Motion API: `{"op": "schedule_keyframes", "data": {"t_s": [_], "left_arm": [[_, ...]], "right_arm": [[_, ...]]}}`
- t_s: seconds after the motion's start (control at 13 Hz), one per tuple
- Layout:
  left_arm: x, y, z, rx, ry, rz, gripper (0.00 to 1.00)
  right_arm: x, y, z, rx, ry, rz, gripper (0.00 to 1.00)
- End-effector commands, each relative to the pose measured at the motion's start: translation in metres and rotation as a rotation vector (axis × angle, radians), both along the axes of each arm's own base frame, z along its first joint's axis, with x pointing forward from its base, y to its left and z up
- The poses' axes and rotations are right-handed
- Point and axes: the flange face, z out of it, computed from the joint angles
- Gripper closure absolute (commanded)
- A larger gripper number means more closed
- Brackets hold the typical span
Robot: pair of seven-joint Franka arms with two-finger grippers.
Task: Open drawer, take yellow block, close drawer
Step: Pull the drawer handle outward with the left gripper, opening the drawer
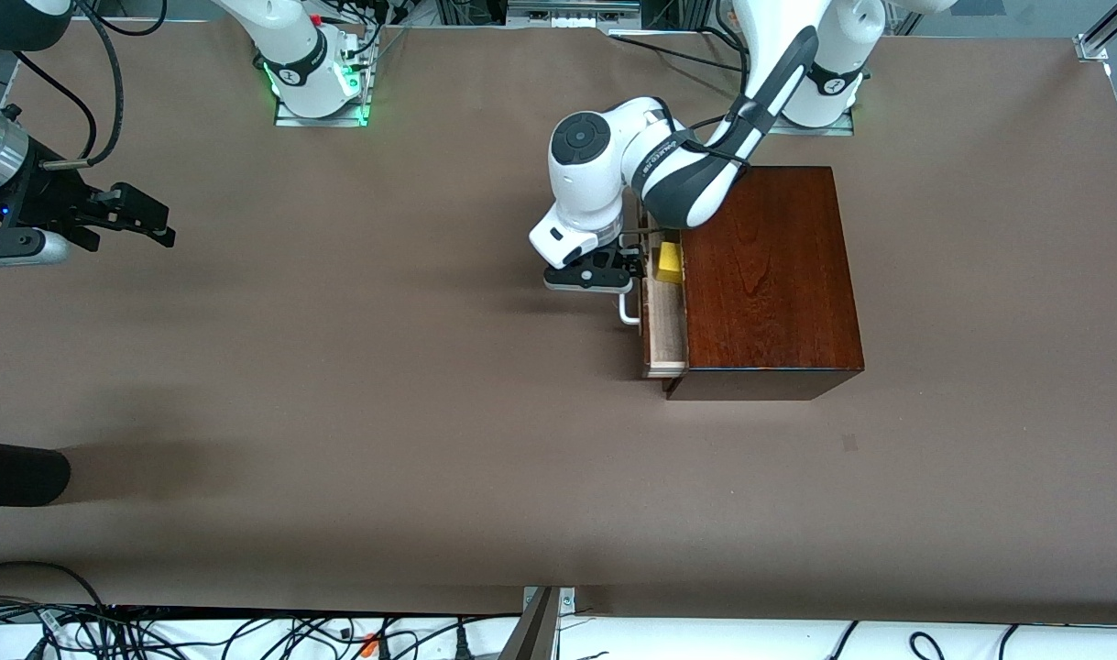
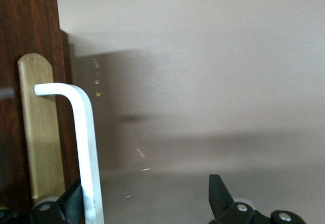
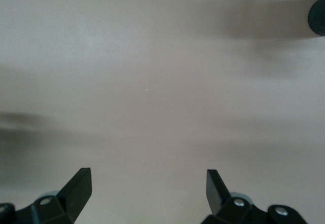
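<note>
A: Biggest first? The brown table (image 1: 338, 385); on it the dark wooden box (image 1: 769, 275) toward the left arm's end; its drawer (image 1: 663, 321) slid partly out.

B: The grippers? Left gripper (image 1: 627, 268) at the white handle (image 2: 84, 148), jaws spread, one finger (image 2: 71, 203) against the bar; right gripper (image 1: 150, 225) waits, jaws spread, over bare table.

A: Smallest: the yellow block (image 1: 670, 260) sits in the drawer.

light: we see even, bright overhead | shadows: soft, broad on tabletop (image 1: 338, 367), darker beside box (image 1: 769, 275) | glare: faint sheen on box top | focus: front view sharp; wrist views washed pale, handle (image 2: 86, 148) slightly soft
</note>
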Motion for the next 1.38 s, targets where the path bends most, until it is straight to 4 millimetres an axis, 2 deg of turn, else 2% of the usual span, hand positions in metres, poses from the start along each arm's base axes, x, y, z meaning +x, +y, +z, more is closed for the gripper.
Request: {"op": "schedule_keyframes", "data": {"t_s": [0.0, 0.31, 0.69, 0.84, 1.3], "left_arm": [[-0.009, -0.019, 0.002, -0.07, 0.02, 0.02, 0.0], [-0.021, -0.033, 0.003, -0.085, 0.016, -0.006, 0.0], [-0.024, -0.037, 0.006, -0.087, 0.014, -0.016, 0.0], [-0.017, -0.041, 0.018, -0.1, -0.008, -0.02, 0.0], [-0.021, -0.045, 0.017, -0.104, -0.001, -0.018, 0.0]], "right_arm": [[0.002, -0.001, 0.004, -0.001, -0.003, -0.011, 0.0], [0.002, -0.001, 0.004, -0.001, -0.003, -0.011, 0.0], [0.002, -0.001, 0.004, -0.001, -0.003, -0.011, 0.0], [0.002, -0.001, 0.004, -0.001, -0.003, -0.011, 0.0], [0.002, -0.002, 0.003, -0.001, -0.003, -0.013, 0.0]]}}
